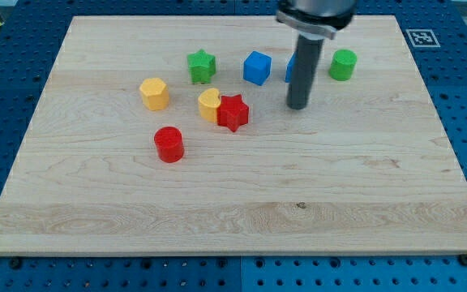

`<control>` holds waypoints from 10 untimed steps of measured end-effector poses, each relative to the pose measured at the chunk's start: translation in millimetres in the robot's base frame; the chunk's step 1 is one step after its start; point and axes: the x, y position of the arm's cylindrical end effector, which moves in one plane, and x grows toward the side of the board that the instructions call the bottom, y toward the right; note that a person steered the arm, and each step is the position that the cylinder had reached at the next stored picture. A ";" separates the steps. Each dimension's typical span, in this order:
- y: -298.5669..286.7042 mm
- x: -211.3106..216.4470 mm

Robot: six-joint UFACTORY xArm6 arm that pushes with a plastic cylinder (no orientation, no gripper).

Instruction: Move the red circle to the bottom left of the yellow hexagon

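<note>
The red circle [169, 144] stands left of the board's middle. The yellow hexagon [154, 93] is above it and slightly to the left, with a gap between them. My tip [297, 105] is at the end of the dark rod, right of the middle. It is far to the right of the red circle and touches no block. The red star [233, 112] lies between my tip and the yellow hexagon.
A yellow heart [209, 104] touches the red star's left side. A green star [202, 66], a blue cube [257, 67] and a green cylinder [343, 64] line the view's top. Another blue block [291, 69] is partly hidden behind the rod. The wooden board [363, 203] rests on a blue pegboard.
</note>
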 end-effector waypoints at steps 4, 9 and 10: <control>-64.2 80.2; -175.5 49.0; -162.1 41.6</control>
